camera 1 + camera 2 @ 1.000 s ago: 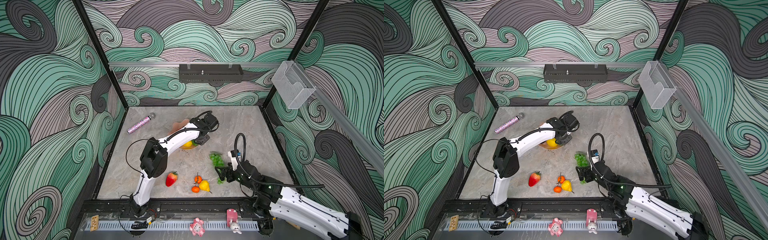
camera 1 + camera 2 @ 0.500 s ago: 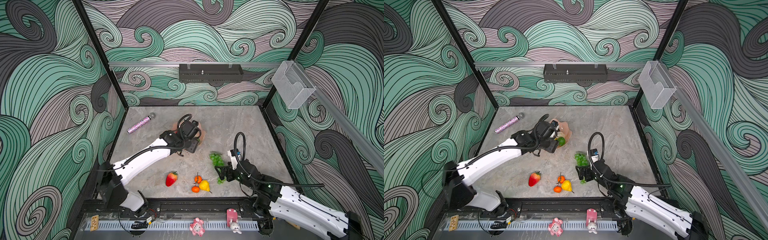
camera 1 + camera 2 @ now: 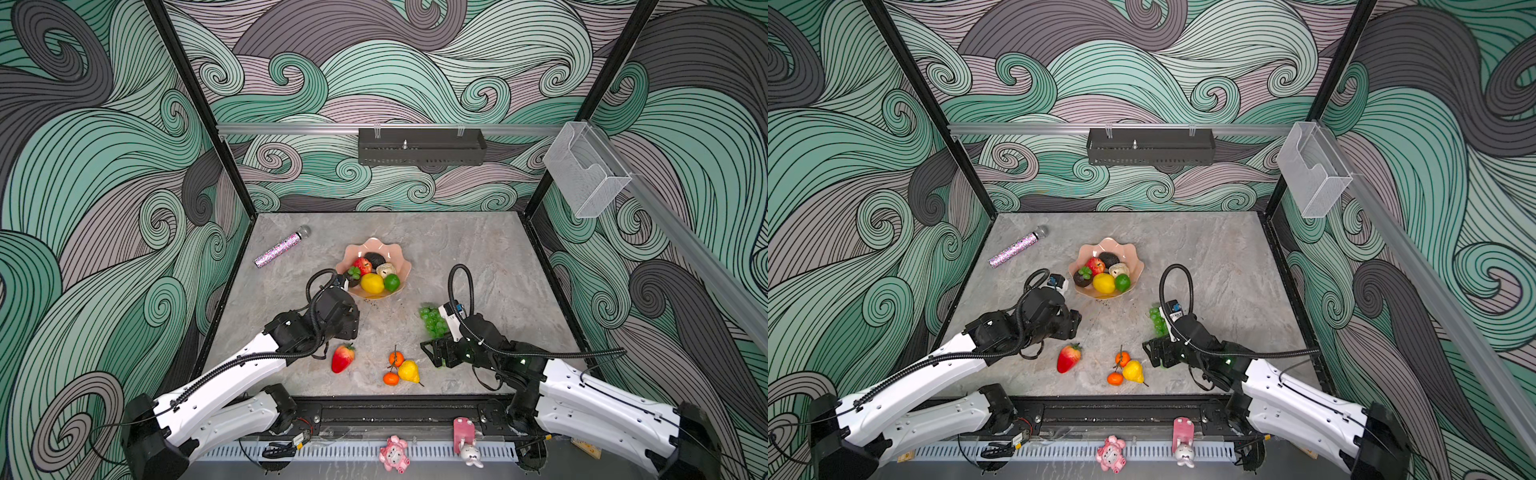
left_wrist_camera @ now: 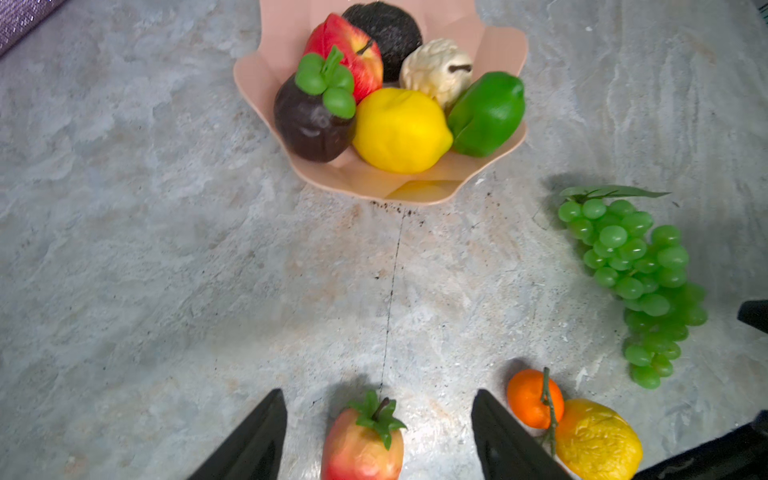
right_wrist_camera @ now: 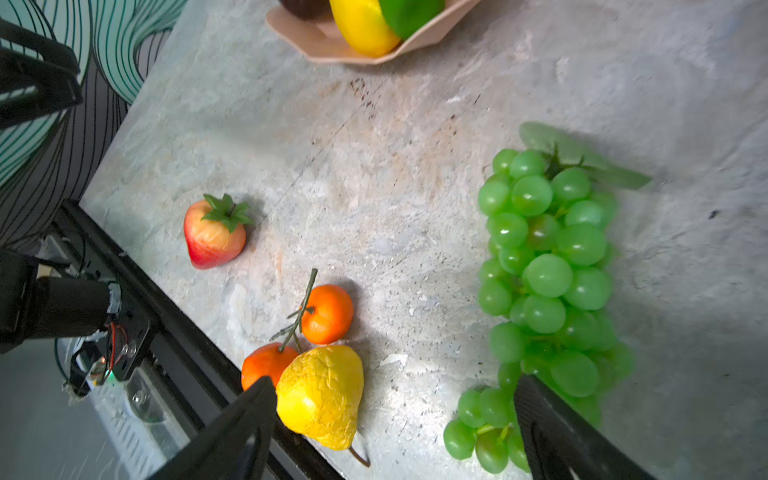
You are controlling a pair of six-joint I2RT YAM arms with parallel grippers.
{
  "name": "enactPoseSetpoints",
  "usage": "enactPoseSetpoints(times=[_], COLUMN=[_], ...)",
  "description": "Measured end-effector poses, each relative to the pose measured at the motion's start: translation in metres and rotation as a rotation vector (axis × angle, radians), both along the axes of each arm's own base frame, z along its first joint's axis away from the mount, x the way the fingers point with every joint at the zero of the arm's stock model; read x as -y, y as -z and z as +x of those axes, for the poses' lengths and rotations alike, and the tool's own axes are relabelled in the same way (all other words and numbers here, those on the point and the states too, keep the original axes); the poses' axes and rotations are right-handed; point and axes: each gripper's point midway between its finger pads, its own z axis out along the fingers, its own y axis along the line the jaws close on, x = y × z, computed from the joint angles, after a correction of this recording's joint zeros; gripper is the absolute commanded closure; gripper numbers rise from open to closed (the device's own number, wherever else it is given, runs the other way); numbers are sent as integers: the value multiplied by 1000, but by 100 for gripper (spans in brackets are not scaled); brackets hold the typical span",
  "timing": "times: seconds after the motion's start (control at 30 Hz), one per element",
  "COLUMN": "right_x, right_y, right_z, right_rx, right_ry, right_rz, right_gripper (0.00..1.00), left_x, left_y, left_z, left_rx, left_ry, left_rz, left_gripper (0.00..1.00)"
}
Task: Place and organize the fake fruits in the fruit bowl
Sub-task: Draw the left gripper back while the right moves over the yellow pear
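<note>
The pink scalloped fruit bowl point(image 3: 402, 257) point(image 3: 1136, 257) point(image 4: 415, 193) holds a red apple point(image 4: 349, 54), lemon point(image 4: 401, 131), lime point(image 4: 486, 114), cream pear point(image 4: 434, 68) and dark fruits. On the table lie a strawberry point(image 3: 343, 357) point(image 4: 361, 446), two tangerines point(image 3: 396, 358), a yellow pear point(image 3: 409, 371) point(image 5: 322, 395) and green grapes point(image 3: 432, 322) point(image 5: 544, 257). My left gripper point(image 3: 348, 326) point(image 4: 378, 395) hangs open above the strawberry, which shows in the gap, untouched. The right gripper point(image 3: 434, 353) point(image 5: 392, 382) is open, low between pear and grapes.
A glittery pink microphone point(image 3: 282, 251) lies at the back left of the table. A black rack point(image 3: 419, 147) hangs on the back wall and a clear box point(image 3: 582, 170) on the right wall. Pink toys point(image 3: 392, 453) sit on the front rail.
The left arm has drawn back from the bowl to above the strawberry, its jaws spreading wider; the lime now lies in the bowl. The right arm has hardly moved.
</note>
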Motion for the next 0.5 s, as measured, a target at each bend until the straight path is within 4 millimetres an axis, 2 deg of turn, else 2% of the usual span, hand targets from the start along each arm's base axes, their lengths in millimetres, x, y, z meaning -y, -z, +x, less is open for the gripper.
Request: enactPoseSetpoints(times=[0.27, 0.5], right_x=[-21, -43], right_y=[32, 34], right_z=[-38, -47], right_rx=[-128, -152], right_ry=[-152, -213], right_rz=[-83, -129], right_gripper=[9, 9], left_x=[-8, -11], left_y=[9, 13], left_z=[-3, -2], left_rx=[19, 27], left_ry=[-55, -64], left_rz=[-61, -65], left_gripper=[24, 24])
